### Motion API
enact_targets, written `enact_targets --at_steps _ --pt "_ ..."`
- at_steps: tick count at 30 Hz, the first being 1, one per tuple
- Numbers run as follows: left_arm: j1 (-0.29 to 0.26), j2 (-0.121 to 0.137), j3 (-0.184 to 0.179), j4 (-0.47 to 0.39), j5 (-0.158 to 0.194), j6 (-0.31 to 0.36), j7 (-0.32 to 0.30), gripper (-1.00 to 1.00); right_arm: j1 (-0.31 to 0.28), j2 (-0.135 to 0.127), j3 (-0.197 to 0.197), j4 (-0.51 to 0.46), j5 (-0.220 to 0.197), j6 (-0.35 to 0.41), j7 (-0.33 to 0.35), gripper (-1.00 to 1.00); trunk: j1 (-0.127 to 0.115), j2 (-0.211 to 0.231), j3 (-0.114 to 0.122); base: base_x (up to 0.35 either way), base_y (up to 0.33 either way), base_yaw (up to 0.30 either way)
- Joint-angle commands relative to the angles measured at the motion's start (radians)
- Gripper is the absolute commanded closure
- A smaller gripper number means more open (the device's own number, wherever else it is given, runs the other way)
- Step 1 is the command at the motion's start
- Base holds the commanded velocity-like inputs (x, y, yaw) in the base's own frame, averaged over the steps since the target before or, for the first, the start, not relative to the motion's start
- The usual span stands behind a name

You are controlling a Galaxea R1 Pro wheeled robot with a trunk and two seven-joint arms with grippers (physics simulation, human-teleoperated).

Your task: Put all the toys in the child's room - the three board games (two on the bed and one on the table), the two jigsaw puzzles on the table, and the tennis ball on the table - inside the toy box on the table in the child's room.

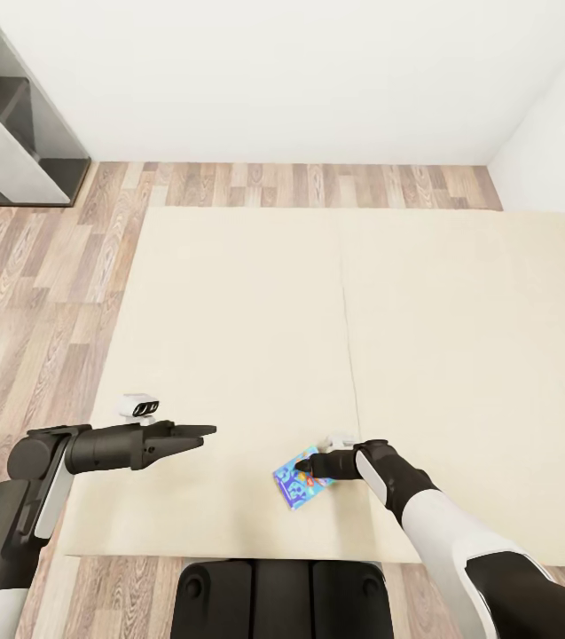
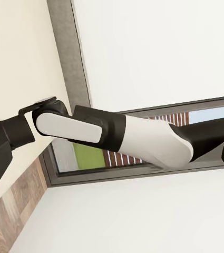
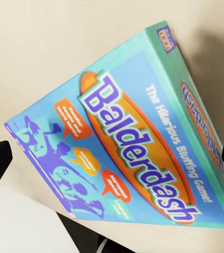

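Lying near the bed's (image 1: 255, 311) near edge, a blue board game (image 1: 298, 479) is met by the right gripper (image 1: 310, 465), whether clamped cannot be told. "Balderdash" and "The Hilarious Bluffing Game!" are read on its cover. The left gripper (image 1: 204, 432) is held open, well apart. A dark shelf unit (image 1: 16, 124) is seen far left.

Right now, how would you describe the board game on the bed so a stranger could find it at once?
Look at the large cream bed on the wood-plank floor. Near its front edge, at the right end effector, lies a flat box, the board game. It is the one colourful thing on the plain bed: blue and teal, with "Balderdash" on an orange oval.
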Motion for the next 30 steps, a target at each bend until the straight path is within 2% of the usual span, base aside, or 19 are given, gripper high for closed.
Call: enact_targets --at_steps 1,30 --pt "0.000 0.000 0.000 0.000 -0.001 0.011 -0.004 -1.00 0.000 -0.001 0.007 -0.001 -0.010 0.005 -0.003 -1.00 0.001 -0.001 -0.001 0.000 0.000 0.000" --pt "0.000 0.000 0.000 0.000 -0.001 0.011 -0.004 -1.00 -0.001 -0.001 0.008 -0.001 -0.010 0.005 -0.003 -1.00 0.001 -0.001 -0.001 0.000 0.028 0.000"
